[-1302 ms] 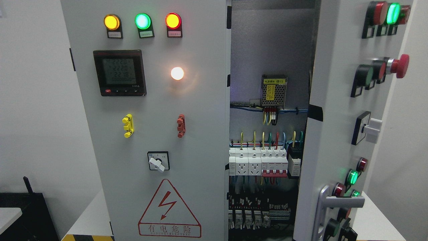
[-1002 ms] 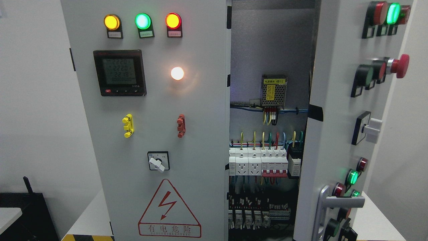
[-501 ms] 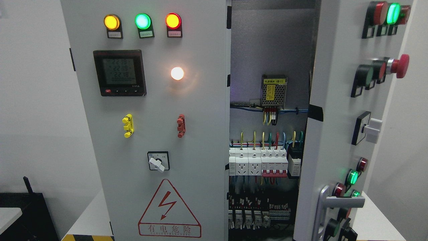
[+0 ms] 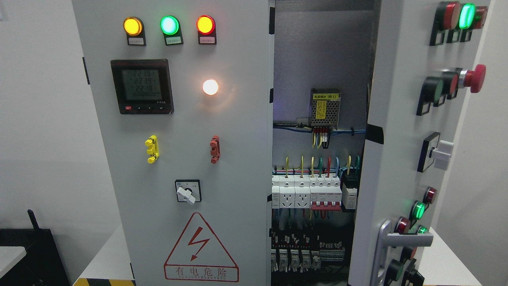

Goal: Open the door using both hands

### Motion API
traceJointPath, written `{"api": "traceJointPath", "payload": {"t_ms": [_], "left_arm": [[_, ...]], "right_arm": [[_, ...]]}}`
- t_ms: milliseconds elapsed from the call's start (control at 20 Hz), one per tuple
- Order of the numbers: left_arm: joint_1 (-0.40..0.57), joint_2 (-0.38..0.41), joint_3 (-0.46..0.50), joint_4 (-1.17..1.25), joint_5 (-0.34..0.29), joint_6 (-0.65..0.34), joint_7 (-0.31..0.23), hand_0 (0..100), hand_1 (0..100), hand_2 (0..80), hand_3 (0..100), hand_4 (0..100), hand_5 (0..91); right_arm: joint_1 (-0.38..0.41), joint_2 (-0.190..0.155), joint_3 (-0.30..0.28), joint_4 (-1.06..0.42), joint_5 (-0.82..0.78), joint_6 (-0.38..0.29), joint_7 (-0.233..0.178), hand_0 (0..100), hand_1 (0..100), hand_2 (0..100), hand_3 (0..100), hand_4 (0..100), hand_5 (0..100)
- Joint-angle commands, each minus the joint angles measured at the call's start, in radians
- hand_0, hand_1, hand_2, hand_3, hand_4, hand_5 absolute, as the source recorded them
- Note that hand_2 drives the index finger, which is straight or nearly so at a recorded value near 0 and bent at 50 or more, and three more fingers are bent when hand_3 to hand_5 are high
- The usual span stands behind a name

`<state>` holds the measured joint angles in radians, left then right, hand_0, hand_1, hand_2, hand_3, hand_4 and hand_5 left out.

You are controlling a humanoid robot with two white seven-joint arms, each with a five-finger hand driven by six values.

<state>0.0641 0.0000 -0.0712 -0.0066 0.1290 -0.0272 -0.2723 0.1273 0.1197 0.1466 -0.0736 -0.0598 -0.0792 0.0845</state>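
Observation:
A grey electrical cabinet fills the head view. Its right door [image 4: 401,159] stands swung outward toward me, hinged at the right, with a silver lever handle [image 4: 401,240] low on it. Behind the gap the interior [image 4: 317,174] shows breakers, sockets, coloured wires and a small power supply. The left door [image 4: 186,159] is flush and shut, carrying three lamps, a digital meter [image 4: 141,86], a rotary switch [image 4: 187,191] and a red lightning warning triangle. Neither of my hands or arms appears anywhere in the frame.
Push buttons, green lamps and a red mushroom stop button [image 4: 474,77] stick out from the right door. The cabinet stands on a white table [image 4: 107,258] with a yellow-black striped edge. A black box [image 4: 31,254] sits at lower left against a white wall.
Only the digits on the meter have changed; the doors have not moved.

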Motion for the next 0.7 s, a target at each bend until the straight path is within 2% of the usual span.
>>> {"api": "traceJointPath", "payload": {"t_ms": [0, 100, 150, 250, 401, 451, 501, 651], "left_arm": [[0.035, -0.025, -0.021, -0.157, -0.009, 0.000, -0.022, 0, 0, 0.0, 0, 0, 0.0], [0.139, 0.014, -0.032, -0.423, -0.009, 0.001, -0.091, 0, 0, 0.0, 0, 0, 0.0], [0.195, 0.065, -0.024, -0.585, -0.011, 0.012, -0.122, 0, 0, 0.0, 0, 0, 0.0], [0.333, 0.130, 0.011, -0.914, -0.002, 0.009, -0.151, 0, 0, 0.0, 0, 0, 0.0], [0.497, 0.173, 0.189, -1.313, 0.023, 0.003, -0.208, 0, 0, 0.0, 0, 0, 0.0], [0.522, 0.182, 0.229, -1.410, 0.068, 0.003, -0.237, 0, 0, 0.0, 0, 0, 0.0], [0.540, 0.208, 0.256, -1.490, 0.148, 0.001, -0.257, 0, 0, 0.0, 0, 0, 0.0], [0.557, 0.447, 0.307, -1.636, 0.467, 0.000, -0.260, 0, 0, 0.0, 0, 0, 0.0]], "right_arm": [[0.000, 0.000, 0.001, 0.000, 0.000, -0.001, 0.000, 38, 0, 0, 0, 0, 0], [0.000, 0.000, 0.001, 0.000, 0.000, -0.001, 0.000, 38, 0, 0, 0, 0, 0], [0.000, 0.000, -0.001, 0.000, 0.000, -0.001, 0.000, 38, 0, 0, 0, 0, 0], [0.000, 0.000, 0.001, 0.000, 0.000, -0.001, 0.000, 38, 0, 0, 0, 0, 0], [0.000, 0.000, 0.001, 0.000, 0.000, -0.001, 0.000, 38, 0, 0, 0, 0, 0], [0.000, 0.000, 0.001, 0.000, 0.000, -0.001, 0.000, 38, 0, 0, 0, 0, 0], [0.000, 0.000, 0.001, 0.000, 0.000, -0.001, 0.000, 38, 0, 0, 0, 0, 0], [0.000, 0.000, 0.001, 0.000, 0.000, -0.001, 0.000, 38, 0, 0, 0, 0, 0]]}}
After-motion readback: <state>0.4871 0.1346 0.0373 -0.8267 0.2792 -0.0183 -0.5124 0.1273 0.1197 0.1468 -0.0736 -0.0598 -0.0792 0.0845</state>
